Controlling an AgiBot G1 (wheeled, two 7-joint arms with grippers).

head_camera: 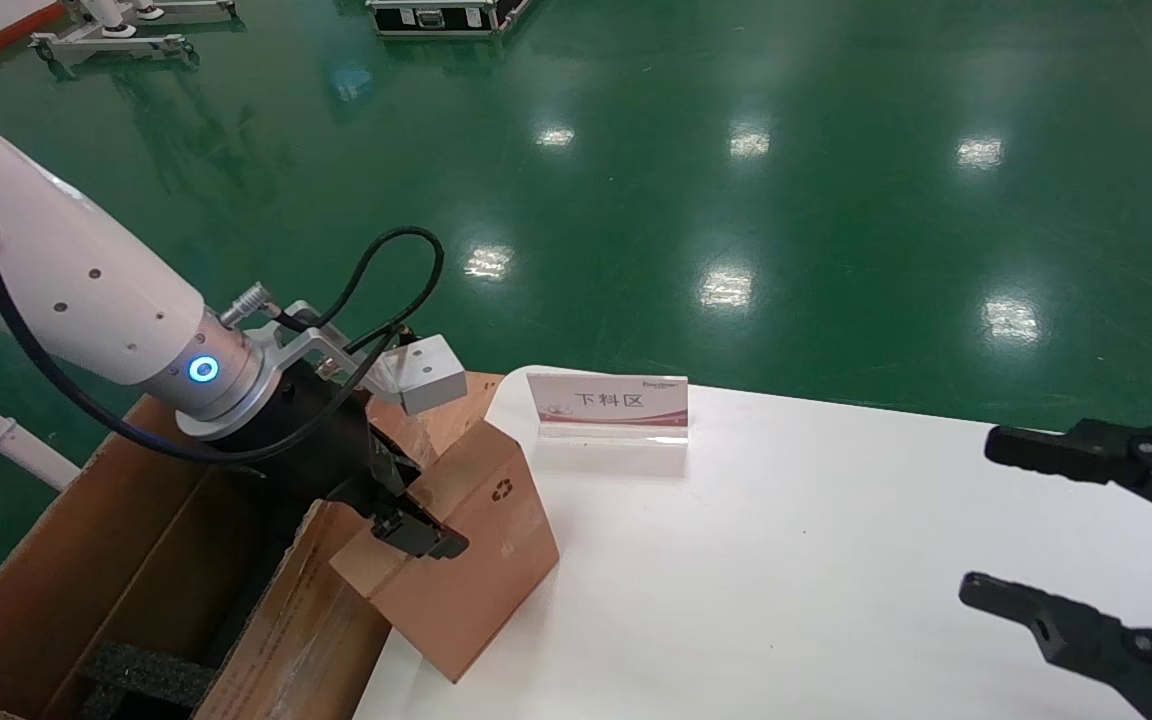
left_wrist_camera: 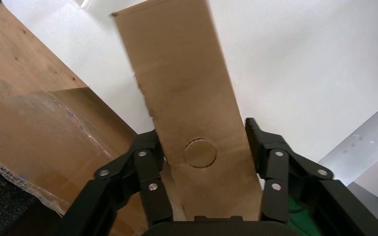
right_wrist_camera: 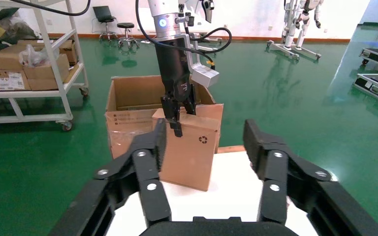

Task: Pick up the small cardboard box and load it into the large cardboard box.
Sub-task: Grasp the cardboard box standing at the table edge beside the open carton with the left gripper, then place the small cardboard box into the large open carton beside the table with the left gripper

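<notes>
The small cardboard box (head_camera: 476, 570), brown with a black recycling symbol, is tilted at the white table's left edge. My left gripper (head_camera: 408, 520) is closing on its top end from above, one finger on each side. The left wrist view shows the box (left_wrist_camera: 187, 88) between the black fingers (left_wrist_camera: 147, 162). Its lower edge is at or just above the tabletop; I cannot tell which. The large cardboard box (head_camera: 126, 560) stands open on the floor just left of the table, with its taped flap (left_wrist_camera: 34, 142) beside the small box. My right gripper (head_camera: 981, 515) hangs open over the table's right side.
A sign card (head_camera: 608, 402) stands on the white table (head_camera: 786, 580) behind the small box. Black foam (head_camera: 146, 675) lies inside the large box. The right wrist view shows a shelf cart (right_wrist_camera: 29, 64) with cartons beyond the large box (right_wrist_camera: 128, 105).
</notes>
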